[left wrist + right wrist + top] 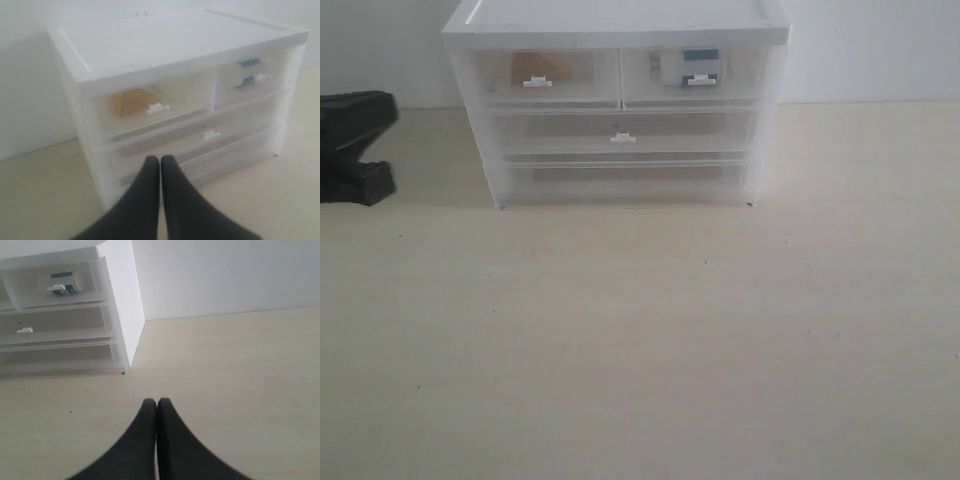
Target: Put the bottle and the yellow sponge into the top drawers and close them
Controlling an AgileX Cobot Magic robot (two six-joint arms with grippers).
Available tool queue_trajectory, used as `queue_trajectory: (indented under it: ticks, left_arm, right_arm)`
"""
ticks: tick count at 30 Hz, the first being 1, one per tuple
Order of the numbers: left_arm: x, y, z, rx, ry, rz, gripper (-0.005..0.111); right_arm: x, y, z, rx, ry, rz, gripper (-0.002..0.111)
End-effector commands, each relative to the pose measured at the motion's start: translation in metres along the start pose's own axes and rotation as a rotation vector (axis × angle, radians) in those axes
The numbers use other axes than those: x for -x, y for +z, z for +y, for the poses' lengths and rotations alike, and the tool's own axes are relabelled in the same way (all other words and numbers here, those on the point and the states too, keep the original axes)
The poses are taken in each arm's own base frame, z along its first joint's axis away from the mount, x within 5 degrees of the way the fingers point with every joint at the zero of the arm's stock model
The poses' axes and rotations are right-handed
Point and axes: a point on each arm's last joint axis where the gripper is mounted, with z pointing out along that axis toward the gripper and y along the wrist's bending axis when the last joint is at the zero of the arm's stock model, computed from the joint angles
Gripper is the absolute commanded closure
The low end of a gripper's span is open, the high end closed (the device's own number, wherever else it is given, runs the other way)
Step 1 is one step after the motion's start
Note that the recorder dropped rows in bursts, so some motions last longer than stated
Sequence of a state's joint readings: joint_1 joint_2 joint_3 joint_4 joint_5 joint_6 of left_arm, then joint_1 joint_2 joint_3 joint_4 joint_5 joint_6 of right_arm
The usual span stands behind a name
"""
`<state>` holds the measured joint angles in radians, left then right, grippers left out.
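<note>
L gripper (160, 161): jaws pressed together, nothing btw them, hanging in front of the white unit (620, 22) w/o touching it. In the exterior view only a black part of the left arm (355, 150) shows, well off to the unit's left.

Yellow sponge (131, 101) lies inside the top-left drawer (542, 72), visible thru the clear front. Bottle (698, 66) sits in the top-right drawer (740, 70), behind its white handle (700, 80). Both fronts look flush w/ the frame, so the job reads as done or nearly.

Step in hand, imo: confirm both fronts are fully home, w/ a light nudge from closed tips just beside the handle if either stands proud, then park the arms.

R gripper (157, 401): jaws together too, empty, over the table (240, 380), apart from the unit's right corner.

Around: one full-width drawer (623, 130) below, shut, w/ an open bay under it; wall (225, 275) behind. Nothing blocks either arm. Only risk is shoving the probably light unit backward.
</note>
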<state>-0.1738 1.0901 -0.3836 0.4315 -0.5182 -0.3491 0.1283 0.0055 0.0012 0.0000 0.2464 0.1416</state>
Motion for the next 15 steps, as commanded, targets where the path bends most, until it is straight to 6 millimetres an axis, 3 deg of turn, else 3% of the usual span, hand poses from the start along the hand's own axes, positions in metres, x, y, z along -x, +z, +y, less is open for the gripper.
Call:
queue_trajectory:
  ticks: [1,3,6,7,9,15]
  left_arm:
    - [-0.002,-0.065,0.013,0.267,-0.11,-0.203,0.103]
    - [-0.016,-0.101,0.021,0.427,-0.18,-0.297,0.103]
    - [-0.037,-0.139,0.028,0.608,-0.278,-0.466,0.103]
    - [-0.033,-0.148,0.028,0.631,-0.283,-0.541,0.103]
    - [-0.037,-0.156,0.025,0.642,-0.26,-0.525,0.103]
    - [-0.045,-0.154,0.004,0.499,0.088,-0.348,0.103]
  right_arm:
    - [0.001,-0.001,0.0,-0.005,0.006,-0.009,0.109]
    - [0.001,-0.001,0.0,-0.005,0.006,-0.009,0.109]
    - [0.001,-0.001,0.0,-0.005,0.006,-0.009,0.109]
    - [0.001,-0.001,0.0,-0.005,0.006,-0.009,0.109]
    - [0.001,-0.001,0.0,-0.005,0.006,-0.009,0.109]
    - [0.001,-0.001,0.0,-0.005,0.006,-0.009,0.109]
